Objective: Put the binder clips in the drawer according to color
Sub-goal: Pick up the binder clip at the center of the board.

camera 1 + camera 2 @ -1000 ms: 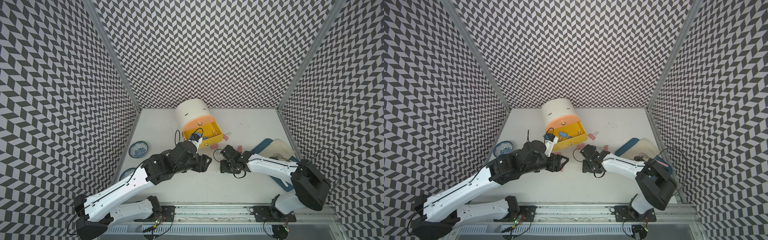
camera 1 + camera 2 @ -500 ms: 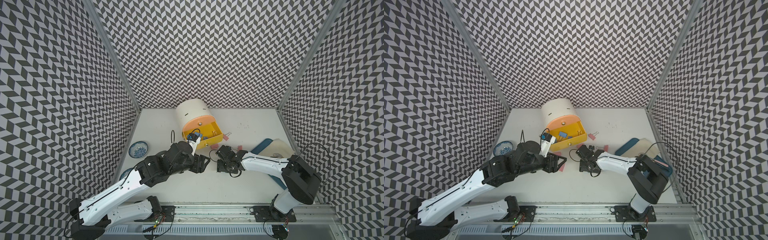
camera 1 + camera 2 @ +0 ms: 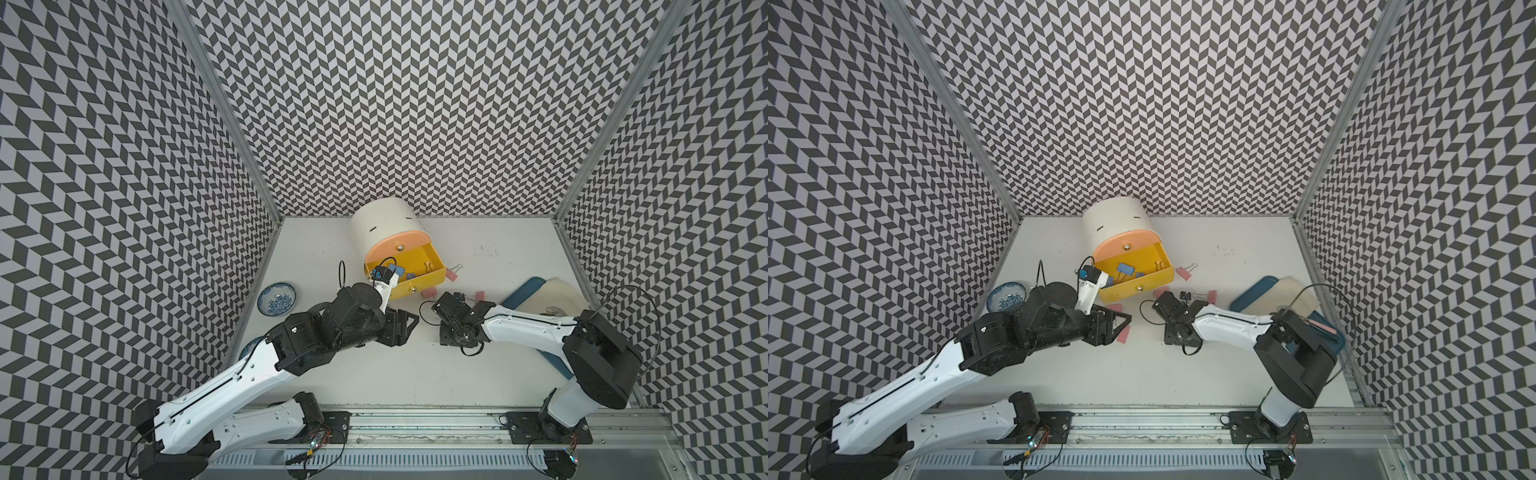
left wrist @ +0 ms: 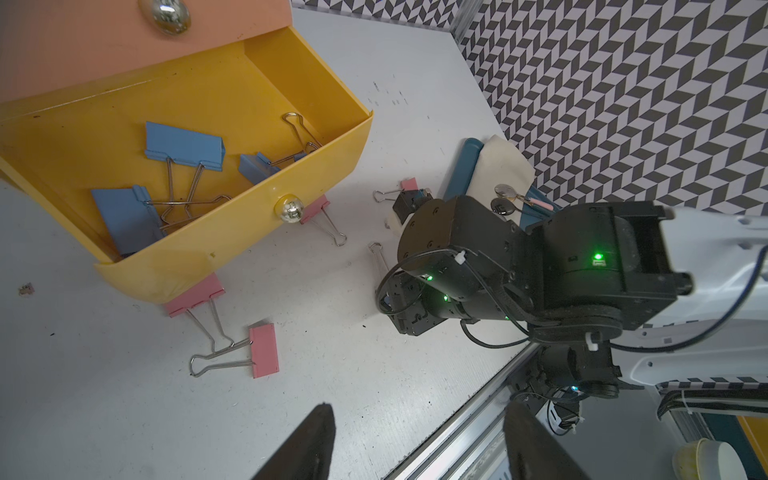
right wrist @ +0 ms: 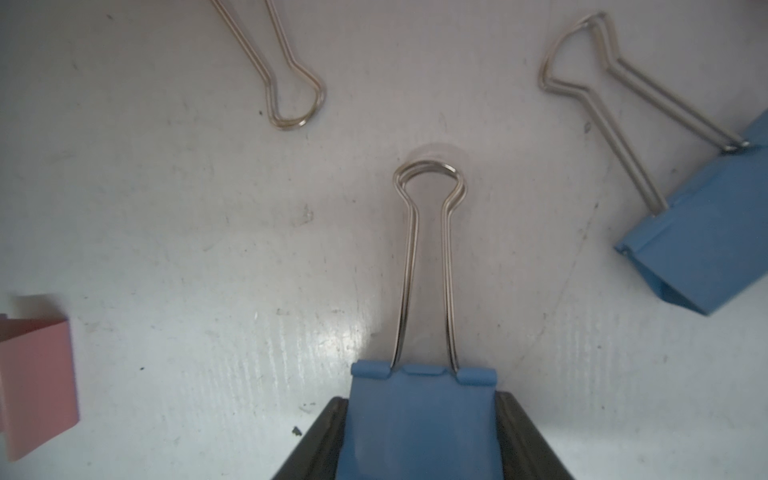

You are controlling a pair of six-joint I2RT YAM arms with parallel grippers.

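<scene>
Early days, I'd say: three or so blue clips (image 4: 185, 145) are in the glossy yellow plastic drawer (image 4: 208, 237). The pink clips (image 4: 264, 351) are all out on the scuffed white table (image 4: 124, 395), near and right of it. The right end effector (image 5: 419, 405) has its dark fingers pressed on both sides of a blue clip (image 5: 422, 440), which has a folded metal body and thin silver wire loops. A second blue clip (image 5: 698, 249) lies just beside it. The left end effector (image 4: 419, 411) is spread wide, empty.
</scene>
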